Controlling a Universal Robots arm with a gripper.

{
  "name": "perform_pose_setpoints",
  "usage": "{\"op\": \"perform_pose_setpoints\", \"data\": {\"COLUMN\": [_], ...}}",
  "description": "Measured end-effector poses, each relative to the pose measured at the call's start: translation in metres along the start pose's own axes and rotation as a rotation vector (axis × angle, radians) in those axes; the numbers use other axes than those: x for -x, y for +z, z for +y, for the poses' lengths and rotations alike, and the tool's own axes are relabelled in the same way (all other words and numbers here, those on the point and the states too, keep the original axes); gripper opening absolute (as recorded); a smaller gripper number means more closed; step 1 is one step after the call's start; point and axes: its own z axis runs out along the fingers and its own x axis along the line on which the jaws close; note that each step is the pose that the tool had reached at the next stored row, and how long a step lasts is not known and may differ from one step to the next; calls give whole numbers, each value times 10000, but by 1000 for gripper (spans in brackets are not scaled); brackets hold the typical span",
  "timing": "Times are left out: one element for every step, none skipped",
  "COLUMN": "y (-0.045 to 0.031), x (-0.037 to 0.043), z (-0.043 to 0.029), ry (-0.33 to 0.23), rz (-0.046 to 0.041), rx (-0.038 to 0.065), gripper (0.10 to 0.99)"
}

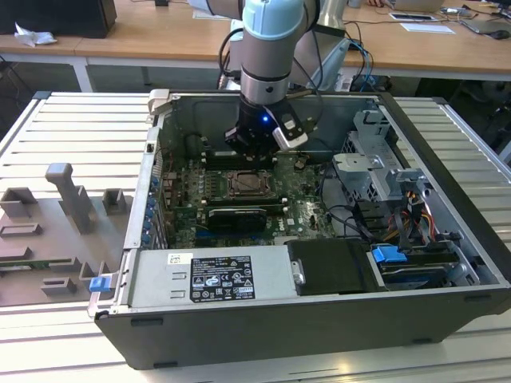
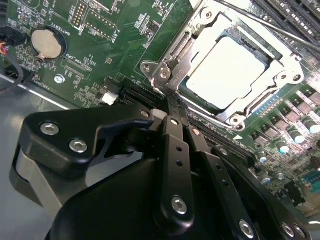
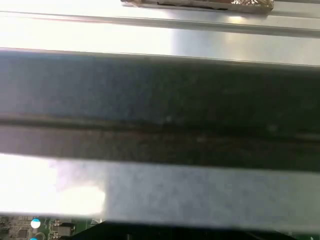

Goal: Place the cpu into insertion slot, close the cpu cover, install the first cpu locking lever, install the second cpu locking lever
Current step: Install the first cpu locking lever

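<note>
Inside the open computer case, my gripper (image 1: 254,152) hangs just behind the insertion slot (image 1: 250,185) on the green board. In the second wrist view the pale square cpu (image 2: 227,72) lies in the socket. The silvery cpu cover (image 2: 197,35) lies flat over the cpu's edges. A thin locking lever rod (image 2: 270,27) runs along the far side of the cover. My gripper (image 2: 170,102) is shut with nothing between its fingers, its tips close to the socket's hinge corner (image 2: 167,72).
The grey power supply (image 1: 211,279) lies along the case's front and a drive cage (image 1: 375,167) with cables (image 1: 399,215) is on the exterior view's right. The case wall (image 3: 160,100) is close by. A coin battery (image 2: 47,42) and memory slots (image 2: 295,15) flank the socket.
</note>
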Motion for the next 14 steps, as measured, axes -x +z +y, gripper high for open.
{"op": "perform_pose_setpoints", "data": {"y": [-23, -47, -57, -56, -58, -58, -59, -60, -60, -61, -61, -61, -62, -62], "x": [0, 0, 1, 0, 1, 0, 0, -1, -1, -1, -2, -2, -2, -2], "z": [2, 5, 6, 6, 2, -5, -8, -12, -20, -26, -30, -33, -36, -40], "ry": [0, 0, 0, -1, -2, -1, 0, 0, -1, 0, 0, 0, 0, 0], "rz": [0, 1, 0, -1, 0, 0, 1, 1, 1, 0, 0, 0, 0, 0], "rx": [1, 0, 1, 3, 2, 2, 0, -1, 0, 1, 0, 1, 1, 0], "gripper": [106, 106, 106, 106, 106, 106, 106, 106, 106, 106, 106, 106, 106, 106]}}
